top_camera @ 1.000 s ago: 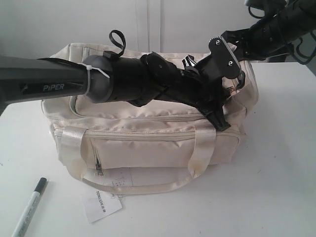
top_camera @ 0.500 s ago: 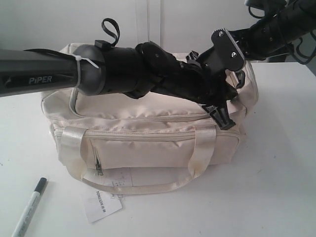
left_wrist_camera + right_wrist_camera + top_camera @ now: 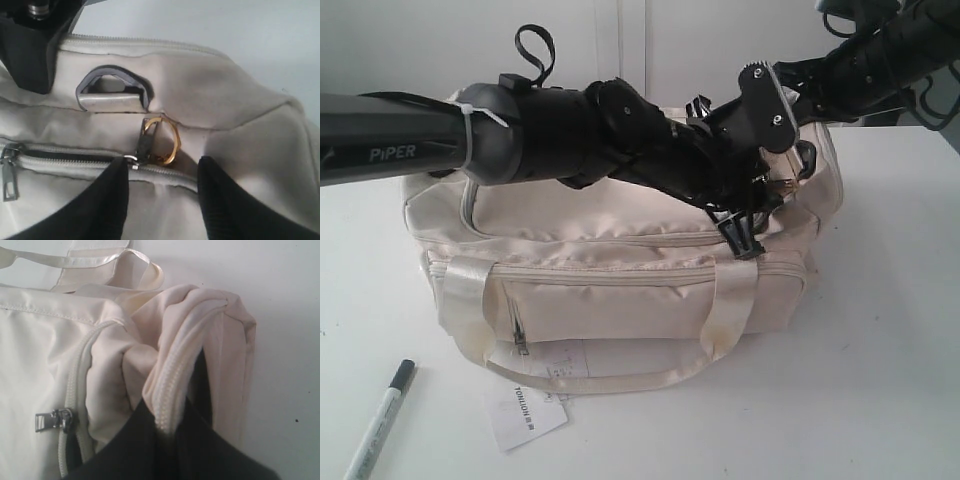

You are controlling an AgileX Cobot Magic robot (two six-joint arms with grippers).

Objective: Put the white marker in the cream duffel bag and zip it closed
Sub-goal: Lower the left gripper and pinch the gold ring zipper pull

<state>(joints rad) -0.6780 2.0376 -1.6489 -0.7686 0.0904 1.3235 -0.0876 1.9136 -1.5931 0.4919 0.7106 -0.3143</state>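
One cream duffel bag [image 3: 620, 300], one white marker [image 3: 380, 420], one paper tag [image 3: 525, 417].

Two dark arms, charcoal and black.
The left arm [image 3: 350, 125], entering at nine o'clock in the exterior view, is a smooth dark grey tube with white PiPER lettering [image 3: 395, 153], a white cable tie [image 3: 472, 118], a black strap loop [image 3: 533, 50] and bulky black wrist housings; the left tool [image 3: 162, 200] has finely ribbed black fingers [image 3: 107, 205]. The right arm [image 3: 870, 65], at one o'clock, carries black cables [image 3: 840, 22].
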